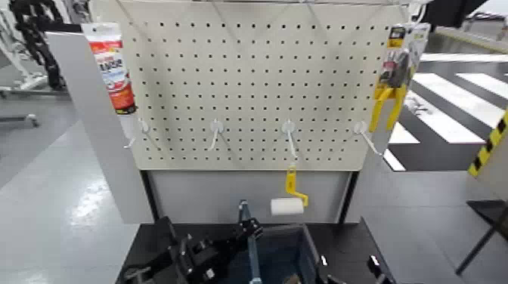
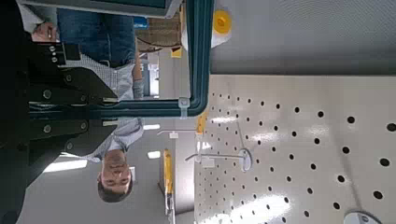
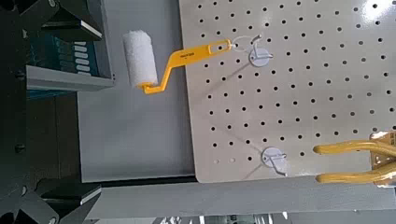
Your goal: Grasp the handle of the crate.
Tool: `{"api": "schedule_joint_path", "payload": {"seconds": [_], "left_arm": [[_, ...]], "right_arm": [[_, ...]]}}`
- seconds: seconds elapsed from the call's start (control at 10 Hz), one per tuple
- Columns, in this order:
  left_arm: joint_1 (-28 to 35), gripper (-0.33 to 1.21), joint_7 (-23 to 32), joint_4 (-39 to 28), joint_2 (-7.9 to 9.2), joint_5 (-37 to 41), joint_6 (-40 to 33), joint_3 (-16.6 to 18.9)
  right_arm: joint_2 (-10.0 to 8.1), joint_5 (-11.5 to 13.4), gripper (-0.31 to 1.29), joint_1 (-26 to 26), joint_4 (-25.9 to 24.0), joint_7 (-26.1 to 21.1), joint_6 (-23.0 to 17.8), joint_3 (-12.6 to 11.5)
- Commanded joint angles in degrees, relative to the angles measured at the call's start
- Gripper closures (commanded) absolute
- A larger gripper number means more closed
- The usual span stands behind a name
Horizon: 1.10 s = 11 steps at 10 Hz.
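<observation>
The dark blue-grey crate (image 1: 305,251) sits at the bottom centre of the head view, on a black table. Its slim blue-grey handle (image 1: 248,243) runs over the middle. My left gripper (image 1: 243,226) reaches in from the left and is shut on the handle near its far end. In the left wrist view the handle (image 2: 154,107) runs straight into the closed black fingers (image 2: 89,93). My right gripper (image 3: 62,107) waits beside the crate (image 3: 56,58), open and holding nothing.
A white pegboard (image 1: 249,83) stands behind the crate. A yellow-handled paint roller (image 1: 288,204) hangs from it just above the crate's far end. A red-and-white tube (image 1: 112,68) and a yellow tool (image 1: 393,83) hang higher up. A person (image 2: 103,37) shows in the left wrist view.
</observation>
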Motion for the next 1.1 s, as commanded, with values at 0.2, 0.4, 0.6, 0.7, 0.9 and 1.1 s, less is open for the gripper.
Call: {"api": "schedule_joint_path", "payload": {"seconds": [0.2, 0.4, 0.6, 0.7, 0.9, 1.1], "left_arm": [[2.09, 1.19, 6.68, -3.70, 1.95, 9.64, 1.42, -4.24], [4.90, 1.19, 10.02, -7.31, 2.39, 13.16, -0.34, -5.47], [6.40, 1.19, 11.16, -9.06, 2.48, 14.56, -2.01, -6.52], [6.40, 1.19, 11.16, -9.06, 2.30, 14.74, -2.01, -6.70], [6.48, 1.19, 11.25, -8.89, 2.13, 14.74, -2.10, -6.26], [6.40, 1.19, 11.34, -8.89, 1.95, 14.74, -2.10, -5.91]], "right_arm": [[-0.01, 0.04, 0.15, -0.05, 0.11, 0.02, -0.03, 0.08], [-0.01, 0.04, 0.15, -0.05, 0.11, -0.06, -0.03, 0.08], [0.08, 0.12, 0.15, -0.05, 0.19, -0.06, 0.06, 0.08], [0.08, 0.12, 0.15, -0.05, 0.11, -0.06, 0.15, 0.17], [-0.01, 0.39, 0.15, -0.05, 0.02, -0.06, 0.59, 0.17], [-0.01, 1.00, 0.15, -0.05, -0.25, -0.15, 0.68, 0.17]]}}
